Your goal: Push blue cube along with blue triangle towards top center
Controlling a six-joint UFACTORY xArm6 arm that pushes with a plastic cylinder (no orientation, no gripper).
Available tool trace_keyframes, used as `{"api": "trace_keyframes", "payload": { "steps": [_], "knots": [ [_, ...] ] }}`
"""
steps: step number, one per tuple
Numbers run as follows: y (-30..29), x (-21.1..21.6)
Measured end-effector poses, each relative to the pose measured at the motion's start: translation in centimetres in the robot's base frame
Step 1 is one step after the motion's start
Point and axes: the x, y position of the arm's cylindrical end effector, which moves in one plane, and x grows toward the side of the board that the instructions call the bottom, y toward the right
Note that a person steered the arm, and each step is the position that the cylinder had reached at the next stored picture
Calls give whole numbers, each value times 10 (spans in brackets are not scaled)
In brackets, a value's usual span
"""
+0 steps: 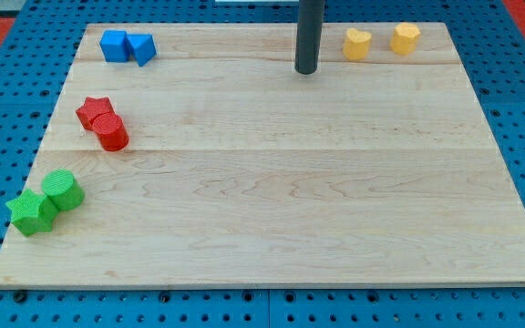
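A blue cube (114, 46) sits at the view's top left of the wooden board (272, 182). A blue triangle (142, 48) touches its right side. My tip (306, 70) is near the view's top centre, far to the right of both blue blocks and touching neither. The dark rod rises from it out of the view's top.
A yellow heart (357, 44) and a yellow hexagon (406, 38) lie at the top right. A red star (94, 111) and a red cylinder (111, 133) touch at the left. A green cylinder (63, 190) and a green star (30, 212) touch at the bottom left.
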Motion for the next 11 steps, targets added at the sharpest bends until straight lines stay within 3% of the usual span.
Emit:
{"api": "trace_keyframes", "payload": {
  "steps": [2,3,6,7,8,9,11],
  "knots": [
    [-90,38],
    [-189,41],
    [-278,36],
    [-330,23],
    [-354,-19],
    [-332,-51],
    [-144,-38]
  ]
}}
